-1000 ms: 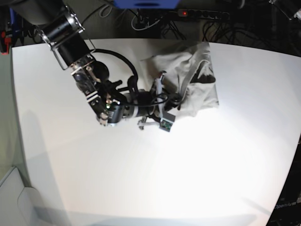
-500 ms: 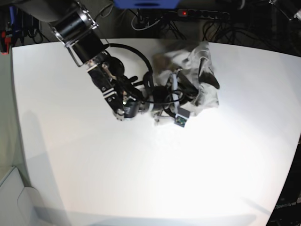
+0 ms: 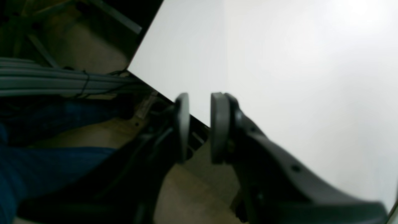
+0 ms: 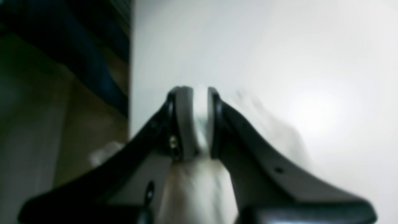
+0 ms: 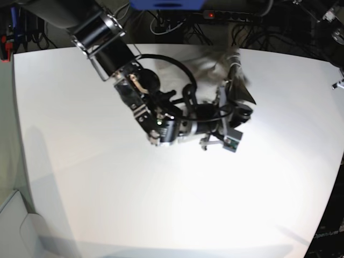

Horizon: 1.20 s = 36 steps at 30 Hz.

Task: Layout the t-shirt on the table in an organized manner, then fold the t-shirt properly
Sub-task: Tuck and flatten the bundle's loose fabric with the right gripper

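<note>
Right tool (image 4: 195, 124) pinches t-shirt (image 4: 196, 186) near table (image 5: 107, 188) far edge.

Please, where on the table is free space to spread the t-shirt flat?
The table is bare across its whole near half, below the right claw, and along the left edge. The far middle is crowded: the t-shirt hangs bunched from that claw, with the arm across it.
</note>
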Motion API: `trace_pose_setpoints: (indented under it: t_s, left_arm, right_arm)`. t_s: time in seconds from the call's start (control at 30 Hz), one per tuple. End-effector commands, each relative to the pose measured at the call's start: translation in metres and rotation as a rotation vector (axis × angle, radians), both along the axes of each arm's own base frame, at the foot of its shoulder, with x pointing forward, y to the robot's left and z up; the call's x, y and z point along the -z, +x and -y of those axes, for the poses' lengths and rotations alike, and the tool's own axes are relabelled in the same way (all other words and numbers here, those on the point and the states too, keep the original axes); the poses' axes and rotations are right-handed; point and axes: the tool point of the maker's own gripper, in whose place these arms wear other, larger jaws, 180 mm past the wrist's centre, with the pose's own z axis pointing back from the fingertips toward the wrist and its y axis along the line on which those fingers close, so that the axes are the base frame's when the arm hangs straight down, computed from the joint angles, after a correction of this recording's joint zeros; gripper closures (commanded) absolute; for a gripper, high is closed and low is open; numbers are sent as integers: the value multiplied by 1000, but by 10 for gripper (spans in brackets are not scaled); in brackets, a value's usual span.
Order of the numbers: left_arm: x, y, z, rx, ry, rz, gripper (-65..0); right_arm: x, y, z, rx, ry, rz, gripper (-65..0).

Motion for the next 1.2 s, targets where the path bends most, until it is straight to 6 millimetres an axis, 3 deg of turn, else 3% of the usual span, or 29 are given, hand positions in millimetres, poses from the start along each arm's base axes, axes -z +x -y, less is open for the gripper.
trace_pose_setpoints:
  t_s: [0.0,0.2,0.37,0.43,0.53,0.73,0.93,1.07,1.17]
  left_arm:
    - [-13,5,-7,11,39,21,-122]
    - [-17,10,-8,11,43,37,-122]
    - [-18,15,-7,12,40,52,-122]
    - [-19,23,-2,34,38,56,-122]
    - [-18,25,0,44,37,53,-122]
    - [-11,22,5,36,17,50,-122]
    - [-4,17,10,41,3,33,-122]
    - [-4,17,11,42,3,33,-122]
    - [-3,20,14,48,-5,34,-122]
  right_arm:
    - [-26,12,-3,15,63,47,-77]
    - [-8,34,63,138,-7,62,-77]
    - [11,23,74,159,-23,12,-77]
    - [16,16,67,158,-10,-18,-77]
    - [15,12,41,151,46,-63,-77]
    - [26,18,-4,126,105,-147,-78]
    - [36,20,-35,117,134,-211,-78]
    - [25,13,-54,50,129,-178,-78]
    - [3,20,-58,24,147,-112,-78]
